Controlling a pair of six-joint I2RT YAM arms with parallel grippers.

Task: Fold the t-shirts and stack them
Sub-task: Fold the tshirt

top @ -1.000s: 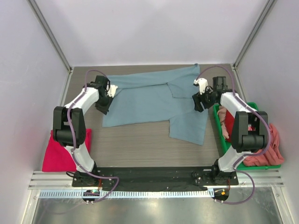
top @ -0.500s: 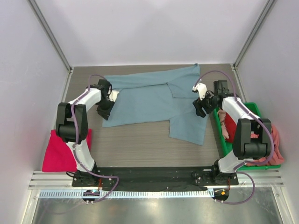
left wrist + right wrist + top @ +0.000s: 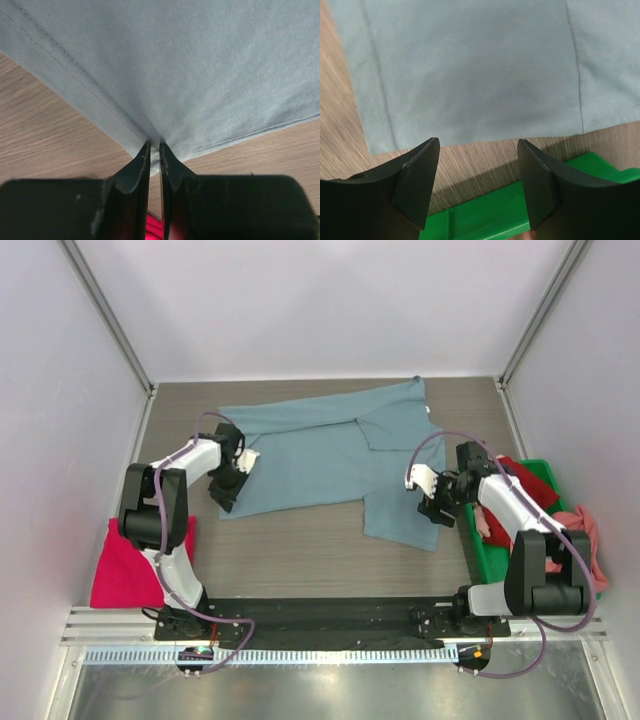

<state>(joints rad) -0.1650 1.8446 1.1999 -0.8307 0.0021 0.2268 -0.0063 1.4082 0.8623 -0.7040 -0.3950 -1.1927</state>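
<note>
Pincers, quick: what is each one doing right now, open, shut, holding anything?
Left pincer: shut, pinching the edge of the grey-blue shirt.
Right pincer: open, holding nothing, near the green bin.

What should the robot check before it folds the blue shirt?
1. Left gripper pinching the corner of the grey-blue shirt: ok.
2. Right gripper open: ok.
3. Right gripper over the shirt's edge: ok.
4. Right gripper holding cloth: not ok, nothing is between its fingers.
5. Shirt apart from the green bin: ok.
6. Magenta shirt out of the way: ok.
</note>
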